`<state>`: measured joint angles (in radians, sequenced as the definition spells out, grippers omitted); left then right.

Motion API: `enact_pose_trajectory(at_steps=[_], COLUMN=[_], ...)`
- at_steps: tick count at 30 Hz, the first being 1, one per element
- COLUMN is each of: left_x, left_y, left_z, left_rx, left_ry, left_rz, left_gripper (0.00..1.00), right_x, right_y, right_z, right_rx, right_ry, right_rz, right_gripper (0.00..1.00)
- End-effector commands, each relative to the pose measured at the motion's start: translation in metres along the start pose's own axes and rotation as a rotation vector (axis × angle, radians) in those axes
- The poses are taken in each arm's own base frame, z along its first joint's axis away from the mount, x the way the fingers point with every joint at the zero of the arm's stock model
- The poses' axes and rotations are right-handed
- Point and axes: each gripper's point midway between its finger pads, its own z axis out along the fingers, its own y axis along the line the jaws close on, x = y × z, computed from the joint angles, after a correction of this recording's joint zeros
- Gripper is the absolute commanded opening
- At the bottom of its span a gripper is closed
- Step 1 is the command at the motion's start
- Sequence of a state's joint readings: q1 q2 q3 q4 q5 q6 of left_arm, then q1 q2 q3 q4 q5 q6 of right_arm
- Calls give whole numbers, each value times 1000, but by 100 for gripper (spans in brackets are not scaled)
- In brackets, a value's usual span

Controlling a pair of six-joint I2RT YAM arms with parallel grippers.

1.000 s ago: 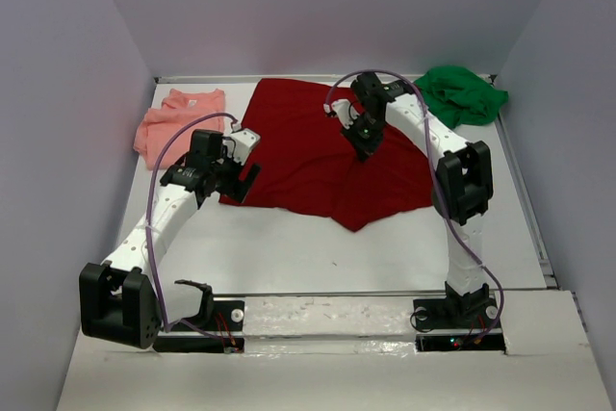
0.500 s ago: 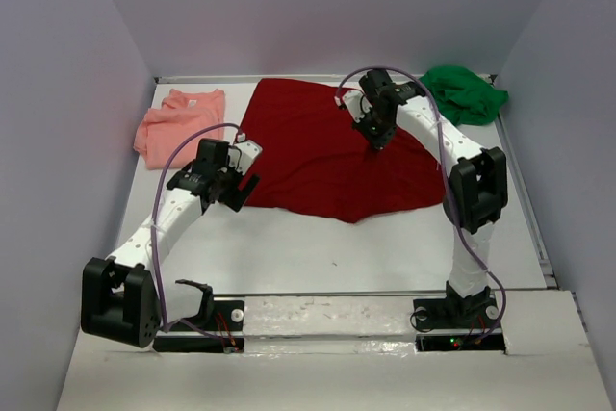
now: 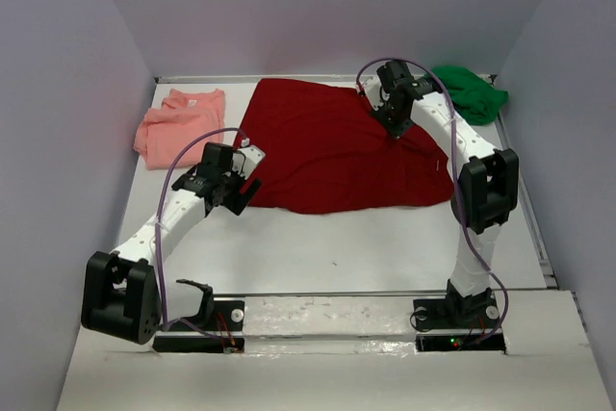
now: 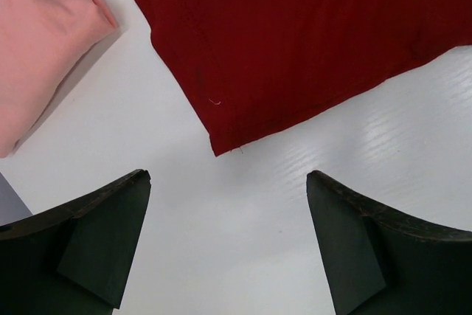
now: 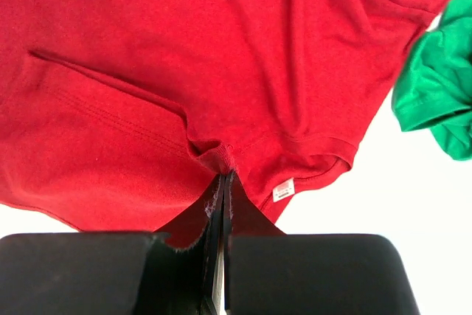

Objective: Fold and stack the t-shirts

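The dark red t-shirt (image 3: 332,151) lies spread across the middle of the white table. My right gripper (image 3: 397,130) is shut on a pinch of its cloth near a small white tag, seen in the right wrist view (image 5: 223,169) with the red shirt (image 5: 184,57) hanging under it. My left gripper (image 3: 241,190) is open and empty over the bare table just off the red shirt's near left corner (image 4: 221,142). The salmon pink t-shirt (image 3: 175,122) lies folded at the far left and shows in the left wrist view (image 4: 37,42). The bright green t-shirt (image 3: 469,91) lies crumpled at the far right.
Grey walls close in the table on the left, back and right. The white table (image 3: 318,247) runs from the red shirt to the arm bases. The green shirt's edge (image 5: 435,94) lies right beside the red shirt.
My right gripper has pulled the red shirt's cloth toward the far right, flattening the shirt. My left gripper has come down a little just off the shirt's near left corner.
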<state>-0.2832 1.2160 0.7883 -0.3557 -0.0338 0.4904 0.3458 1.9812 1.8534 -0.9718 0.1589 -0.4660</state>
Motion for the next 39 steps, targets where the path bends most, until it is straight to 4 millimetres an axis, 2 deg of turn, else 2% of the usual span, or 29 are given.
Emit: enact_pose_trajectory(at_steps=[1, 6, 13, 18, 23, 30, 36, 39], left_x=[7, 14, 21, 11, 2, 7, 17, 22], left_y=[4, 3, 1, 4, 8, 4, -9, -11], left_z=[5, 12, 33, 42, 41, 42, 43, 45], left_rx=[-36, -42, -22, -20, -20, -22, 1, 10], left_ry=[20, 27, 89, 94, 86, 97, 108, 126], left_rz=[41, 64, 98, 111, 131, 141, 157, 172], left_gripper=[99, 99, 99, 99, 99, 99, 99, 90], right_x=[-10, 4, 13, 24, 32, 30, 27, 26], right_y=[-21, -30, -41, -56, -66, -64, -65, -65], right_z=[-27, -23, -30, -33, -33, -30, -31, -31], right_rx=[84, 138, 172, 228, 264, 251, 245, 241], right_ry=[-76, -41, -32, -10, 8, 2, 0, 2], right_rz=[37, 43, 66, 92, 111, 118, 116, 116], right_gripper=[0, 0, 0, 0, 0, 0, 0, 0])
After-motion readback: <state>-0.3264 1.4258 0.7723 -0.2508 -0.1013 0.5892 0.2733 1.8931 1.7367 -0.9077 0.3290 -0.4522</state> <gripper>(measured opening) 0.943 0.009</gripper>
